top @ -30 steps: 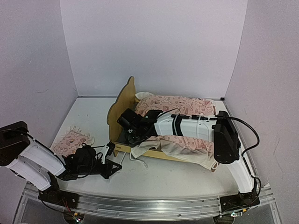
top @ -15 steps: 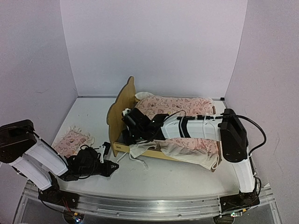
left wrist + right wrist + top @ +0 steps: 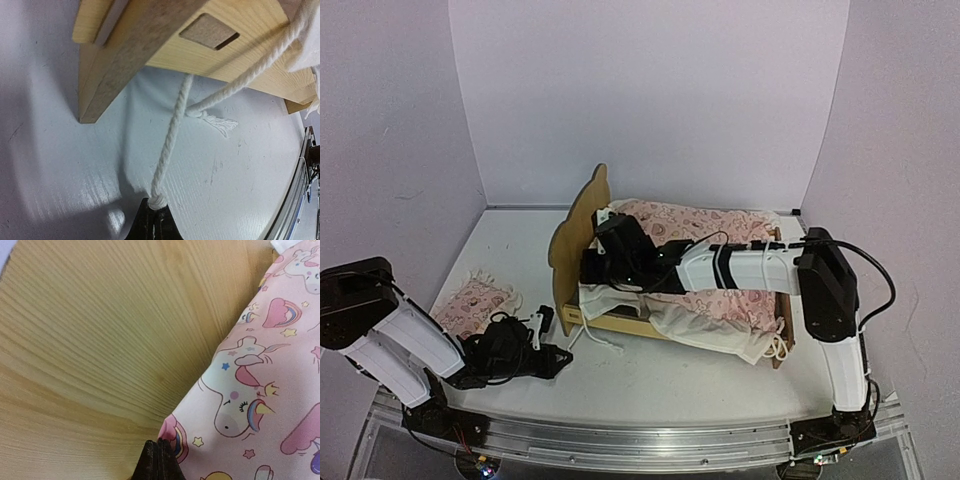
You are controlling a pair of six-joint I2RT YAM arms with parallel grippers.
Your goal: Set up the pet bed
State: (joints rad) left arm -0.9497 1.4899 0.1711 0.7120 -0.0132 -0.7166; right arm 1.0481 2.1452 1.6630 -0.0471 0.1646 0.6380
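The bed (image 3: 574,228) looks light and stiff, so a side rail suits gripping. Left jaws pinch a white cord (image 3: 172,135); right jaws are closed on the soft blanket (image 3: 250,390).

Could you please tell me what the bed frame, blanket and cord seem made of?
Bed frame: light plywood, apparently unvarnished, with visible straight grain. Blanket: soft matte printed fabric, probably cotton, unicorn pattern. Cord: twisted white rope, likely cotton, fraying past its knot.

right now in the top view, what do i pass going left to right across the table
small pink pillow → pet bed's headboard → pink blanket → right arm's elbow. Both tools overlap the headboard's left-to-right span, so they are left out.
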